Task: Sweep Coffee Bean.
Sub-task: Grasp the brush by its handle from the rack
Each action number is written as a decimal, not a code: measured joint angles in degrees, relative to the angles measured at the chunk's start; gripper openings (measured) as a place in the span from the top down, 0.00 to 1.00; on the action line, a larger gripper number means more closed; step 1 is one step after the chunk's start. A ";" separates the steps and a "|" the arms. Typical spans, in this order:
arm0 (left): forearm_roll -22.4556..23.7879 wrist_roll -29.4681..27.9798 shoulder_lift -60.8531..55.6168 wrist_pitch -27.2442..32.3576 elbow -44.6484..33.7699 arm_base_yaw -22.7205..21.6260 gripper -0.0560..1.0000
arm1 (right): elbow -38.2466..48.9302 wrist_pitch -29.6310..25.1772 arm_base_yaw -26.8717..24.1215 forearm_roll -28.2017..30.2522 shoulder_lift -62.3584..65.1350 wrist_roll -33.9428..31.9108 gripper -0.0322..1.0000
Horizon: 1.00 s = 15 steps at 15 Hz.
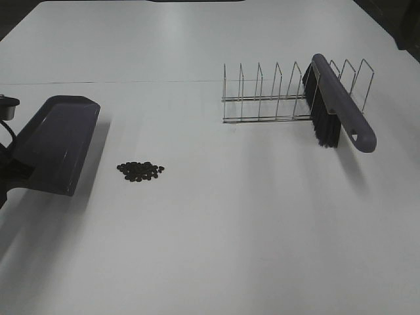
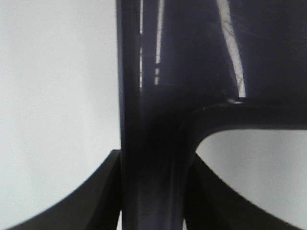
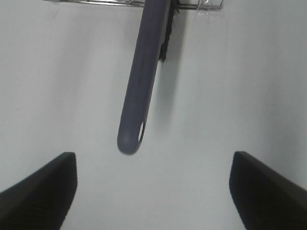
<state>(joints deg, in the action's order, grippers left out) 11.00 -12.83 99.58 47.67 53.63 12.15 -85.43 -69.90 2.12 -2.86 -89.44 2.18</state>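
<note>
The coffee beans (image 1: 140, 171) lie in a small dark cluster on the white table, left of centre. A dark purple dustpan (image 1: 56, 141) is tilted just left of them, its open edge facing the beans. My left gripper (image 2: 153, 191) is shut on the dustpan's handle (image 2: 158, 158). A purple brush (image 1: 338, 105) with black bristles leans in a wire rack (image 1: 262, 98) at the back right. My right gripper (image 3: 153, 191) is open and empty, still well short of the brush's handle end (image 3: 130, 139). Only a dark part of it shows at the top right corner of the exterior high view.
The wire rack has several upright dividers and also shows in the right wrist view (image 3: 206, 5). The table's far edge runs along the top of the exterior high view. Part of my left arm (image 1: 6, 108) shows at the left edge.
</note>
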 joint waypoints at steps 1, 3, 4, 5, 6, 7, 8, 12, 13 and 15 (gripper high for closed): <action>0.00 0.00 0.00 0.00 0.00 0.00 0.63 | -2.23 0.00 0.00 0.00 -2.64 0.40 0.24; 0.00 0.00 0.00 0.00 0.00 0.00 0.63 | -14.73 0.06 0.00 0.00 -17.07 1.89 0.25; 0.00 0.00 0.00 0.00 0.00 0.00 0.63 | -18.51 0.06 0.00 0.06 -21.14 2.92 0.25; 0.00 0.00 0.00 0.00 0.00 0.00 0.63 | -20.00 0.06 0.00 0.06 -23.32 3.50 0.26; -0.06 0.00 0.00 0.00 0.00 0.00 0.63 | -23.15 0.06 0.00 0.06 -26.87 4.76 0.26; -0.06 0.00 0.00 0.00 0.00 0.00 0.63 | -26.07 0.06 0.00 0.00 -30.19 5.04 0.26; -0.06 0.00 0.00 0.00 0.00 0.00 0.63 | -28.48 0.06 0.00 0.00 -32.77 5.21 0.26; -0.06 0.00 0.00 -0.23 0.00 0.00 0.63 | -31.28 0.17 0.00 0.06 -40.57 5.50 0.26; -0.06 0.00 0.00 -0.23 0.00 0.00 0.63 | -31.28 0.17 0.00 0.06 -41.83 5.50 0.26; -0.06 0.00 0.00 -0.34 0.00 0.00 0.63 | -31.28 0.86 0.00 0.06 -43.43 5.84 0.26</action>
<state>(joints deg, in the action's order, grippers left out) 10.94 -12.83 99.58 47.33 53.63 12.15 -116.71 -69.04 2.12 -2.81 -132.87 8.02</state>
